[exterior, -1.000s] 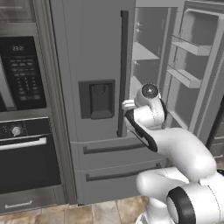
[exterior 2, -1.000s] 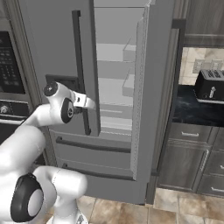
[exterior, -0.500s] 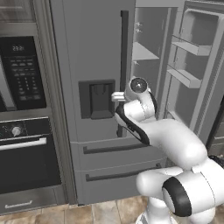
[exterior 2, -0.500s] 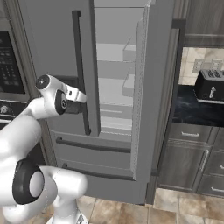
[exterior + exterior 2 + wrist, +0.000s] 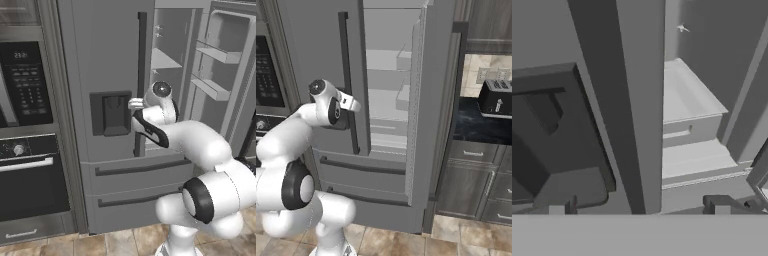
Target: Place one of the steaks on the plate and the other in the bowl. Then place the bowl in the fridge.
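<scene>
The fridge (image 5: 115,60) stands directly ahead of our end effector (image 5: 639,206), right door swung wide, left door closed. In the hand view the closed door's vertical handle (image 5: 604,100) rises just above and between the two finger tips, the dispenser panel (image 5: 547,130) lies to the left of them, and the bare interior shelves (image 5: 687,100) lie to the right. The end effector sits wide, fingers well apart with nothing between them; no bowl, plate or steak is visible here. We judge the step in hand to be opening or clearing the fridge so the bowl can go in. To do it well we would centre the handle between the fingers before closing, grip squarely on the bar rather than its edge, and pull along the door's arc, not straight back. The toaster (image 5: 495,97) on the dark bench (image 5: 481,127) lies far off to the right, beyond the open door (image 5: 418,100).
</scene>
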